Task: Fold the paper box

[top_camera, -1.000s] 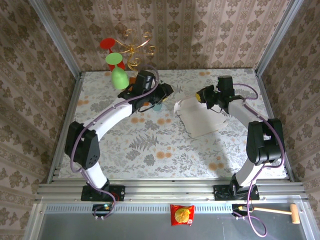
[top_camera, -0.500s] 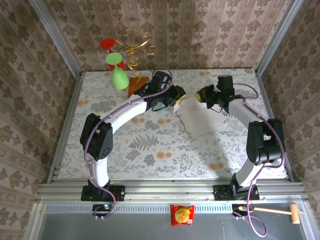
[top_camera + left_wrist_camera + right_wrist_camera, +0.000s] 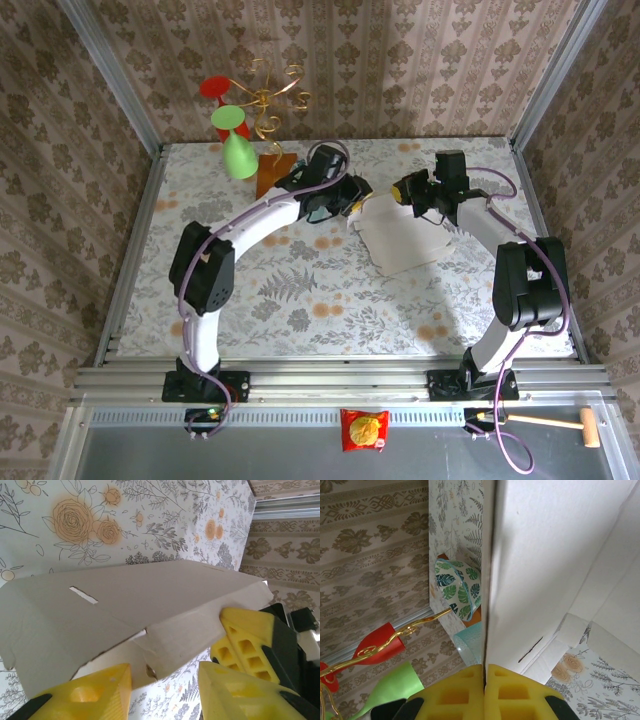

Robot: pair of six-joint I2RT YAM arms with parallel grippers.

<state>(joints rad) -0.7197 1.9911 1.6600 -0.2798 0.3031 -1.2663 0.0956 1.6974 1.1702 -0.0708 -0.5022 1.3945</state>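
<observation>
Grey-white paper box point(image 3: 400, 240): folding seems barely begun. Your right gripper point(image 3: 484, 672) pinches its edge; your left gripper point(image 3: 165, 682) gapes beside it.

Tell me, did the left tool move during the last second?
Yes. Seen from above, the left tool went rightward, off the brown board it had covered, up to the left edge of the box.

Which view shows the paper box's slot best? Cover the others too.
Left wrist: the paper box is close, its slot plain, by the open left hand. Top external shows it small, slot illegible; right wrist shows an edge pinched in the right hand.
</observation>
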